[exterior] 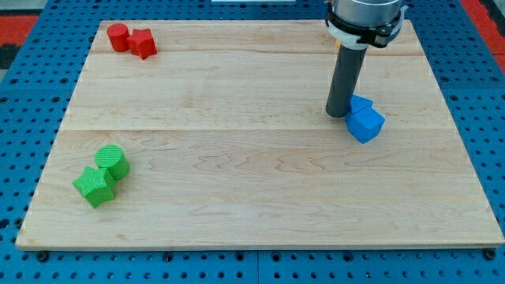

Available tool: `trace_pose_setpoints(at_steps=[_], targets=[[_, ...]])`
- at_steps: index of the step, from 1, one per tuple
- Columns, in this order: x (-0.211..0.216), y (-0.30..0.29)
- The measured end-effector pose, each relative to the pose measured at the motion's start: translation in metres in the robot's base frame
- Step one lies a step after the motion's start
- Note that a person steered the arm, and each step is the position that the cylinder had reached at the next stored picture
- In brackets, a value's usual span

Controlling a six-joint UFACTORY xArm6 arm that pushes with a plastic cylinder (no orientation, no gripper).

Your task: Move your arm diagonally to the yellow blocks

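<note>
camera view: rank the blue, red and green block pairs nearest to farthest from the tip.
From my tip:
1. Blue blocks, right beside the tip, on the view's right.
2. Red blocks, at the view's top left.
3. Green blocks, at the view's bottom left, somewhat farther than the red.
A bit of a yellow block shows behind the arm.

Red blocks (132, 39) top left, green blocks (102, 175) lower left, blue blocks (363, 118) right, on wooden board (252, 189).
</note>
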State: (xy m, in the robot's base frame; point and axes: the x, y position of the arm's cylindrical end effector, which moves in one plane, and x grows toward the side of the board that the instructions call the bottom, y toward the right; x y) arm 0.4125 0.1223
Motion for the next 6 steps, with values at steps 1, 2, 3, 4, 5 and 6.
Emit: trace_pose_setpoints(at_steps=[1, 2, 3, 4, 5, 6], targets=[[0.0, -0.006], [0.001, -0.013], [-0.006, -0.02], [-0.042, -0.02], [-0.063, 0.006], [-0.079, 0.049]])
